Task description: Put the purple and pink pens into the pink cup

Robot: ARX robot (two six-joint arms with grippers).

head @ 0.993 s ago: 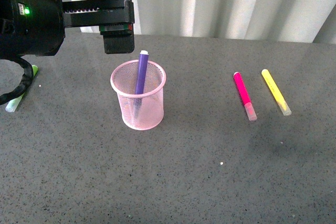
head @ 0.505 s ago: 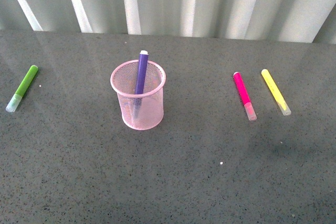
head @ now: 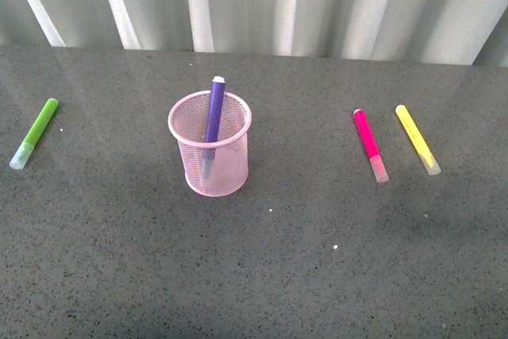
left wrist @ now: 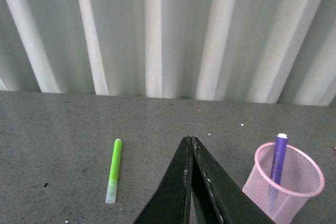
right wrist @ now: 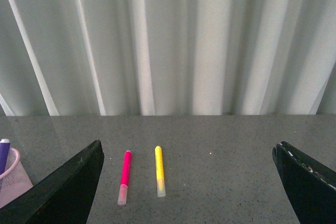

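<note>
Inside the light pink wire-mesh cup [head: 209, 155], left of centre on the speckled grey desk [head: 317, 275], the deep purple marker [head: 213, 113] stands leaning on the rim. The magenta pink marker [head: 369, 144] lies flat well apart, beside a yellow marker [head: 417, 139]. Probable next step: the right end effector [right wrist: 189, 150], jaws wide apart, descends to grasp it. The left end effector [left wrist: 190, 142] is closed and empty. A pale pleated backdrop [head: 317, 5] stands behind

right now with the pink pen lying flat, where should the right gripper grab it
Grip the pink pen mid-barrel, straight down from above, jaws across its width. It lies flat on the table, so only its long sides are free; the yellow marker lies apart beside it, leaving a gap for a finger. The right gripper is open.
</note>
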